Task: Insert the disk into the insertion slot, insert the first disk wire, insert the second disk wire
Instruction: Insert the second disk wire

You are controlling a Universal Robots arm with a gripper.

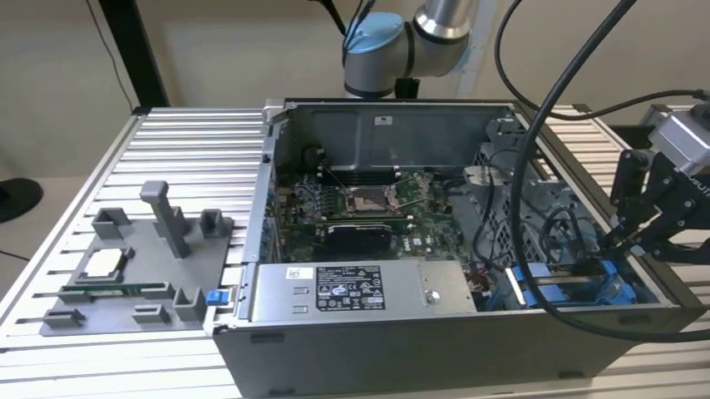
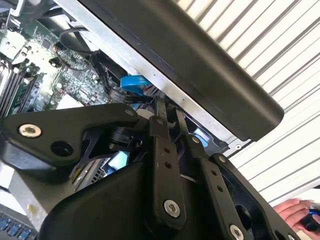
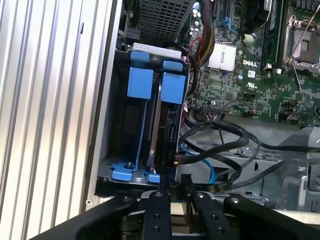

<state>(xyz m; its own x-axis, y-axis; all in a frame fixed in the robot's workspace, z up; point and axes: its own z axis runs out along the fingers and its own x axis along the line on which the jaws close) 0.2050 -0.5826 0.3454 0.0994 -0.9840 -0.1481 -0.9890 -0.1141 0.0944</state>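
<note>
The disk (image 3: 160,117) stands on edge inside the insertion slot (image 3: 120,150), a grey bay with blue rails at the case's front corner on the exterior view's right. Its blue carrier tab (image 3: 173,89) shows at the far end. In the first wrist view my gripper (image 3: 177,182) hovers just off the disk's near end. A thin blue wire (image 3: 206,162) and black wires (image 3: 235,137) lie loose beside the bay. In the exterior view my gripper (image 1: 621,241) reaches over the case wall toward the blue bay (image 1: 566,287). The second wrist view has my gripper (image 2: 167,117) close to a blue tab (image 2: 132,82).
The open computer case (image 1: 444,349) sits on a slatted aluminium table (image 1: 189,158). A silver power-supply box (image 1: 332,291) lies along the front, with the motherboard (image 1: 355,216) behind it. A grey fixture (image 1: 133,274) stands at the exterior view's left. A hand (image 2: 295,212) rests on the table.
</note>
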